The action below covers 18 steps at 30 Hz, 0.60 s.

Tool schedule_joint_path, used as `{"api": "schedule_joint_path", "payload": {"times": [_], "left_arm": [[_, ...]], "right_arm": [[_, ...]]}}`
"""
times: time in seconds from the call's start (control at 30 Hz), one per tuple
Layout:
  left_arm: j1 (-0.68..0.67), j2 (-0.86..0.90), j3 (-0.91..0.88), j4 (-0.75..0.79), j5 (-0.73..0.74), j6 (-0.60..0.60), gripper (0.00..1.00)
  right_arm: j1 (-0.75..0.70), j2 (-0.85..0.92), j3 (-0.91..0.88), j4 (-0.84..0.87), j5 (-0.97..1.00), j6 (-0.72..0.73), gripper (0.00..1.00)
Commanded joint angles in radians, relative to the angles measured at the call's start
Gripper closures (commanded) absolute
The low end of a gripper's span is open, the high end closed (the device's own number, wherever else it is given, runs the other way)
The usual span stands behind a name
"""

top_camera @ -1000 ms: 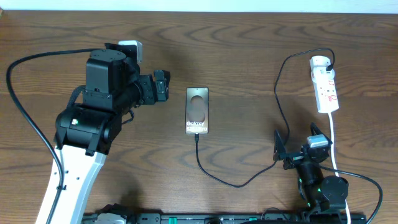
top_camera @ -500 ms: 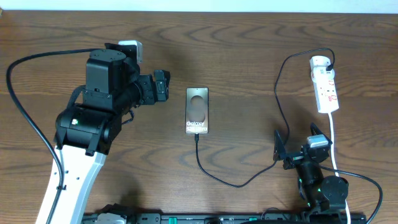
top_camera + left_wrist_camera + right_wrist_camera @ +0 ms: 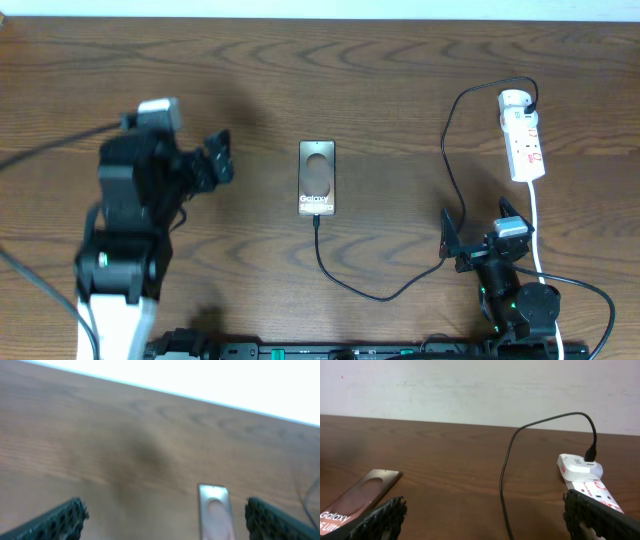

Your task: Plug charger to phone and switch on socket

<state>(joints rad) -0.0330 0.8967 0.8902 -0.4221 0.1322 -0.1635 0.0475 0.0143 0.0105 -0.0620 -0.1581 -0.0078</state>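
brown wooden table [image 3: 400, 80] carries everything. the left gripper [image 3: 222, 158], jaws wide apart and holding nothing, hangs well left of the phone [image 3: 317, 178], which lies face up mid-table. the right gripper [image 3: 452, 242], equally spread and empty, sits near the front edge, below the socket [image 3: 523, 135]. the charger [image 3: 350, 285] loops from the socket's far end to the phone's near edge, its tip apparently seated, so plugging looks done. flipping the switch is probably what is left; its state is too small to read.
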Motion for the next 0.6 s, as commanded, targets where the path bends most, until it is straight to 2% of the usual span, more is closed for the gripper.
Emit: {"api": "schedule_joint_path", "payload": {"times": [0.0,0.07,0.17,0.33,0.57], "left_arm": [[0.044,-0.144,-0.174,0.116,0.04,0.126,0.02],[0.066,-0.247,-0.294,0.225,0.04,0.189,0.02],[0.087,-0.361,-0.418,0.302,0.04,0.258,0.02],[0.094,-0.502,-0.554,0.319,0.043,0.367,0.02],[0.094,-0.642,-0.707,0.357,0.042,0.418,0.02]], "right_arm": [[0.006,-0.009,-0.005,0.0,0.01,0.006,0.01],[0.006,-0.009,-0.005,0.0,0.01,0.006,0.01],[0.006,-0.009,-0.005,-0.001,0.01,0.007,0.01],[0.006,-0.009,-0.005,0.0,0.01,0.006,0.01],[0.006,-0.009,-0.005,-0.001,0.01,0.006,0.01]]}}
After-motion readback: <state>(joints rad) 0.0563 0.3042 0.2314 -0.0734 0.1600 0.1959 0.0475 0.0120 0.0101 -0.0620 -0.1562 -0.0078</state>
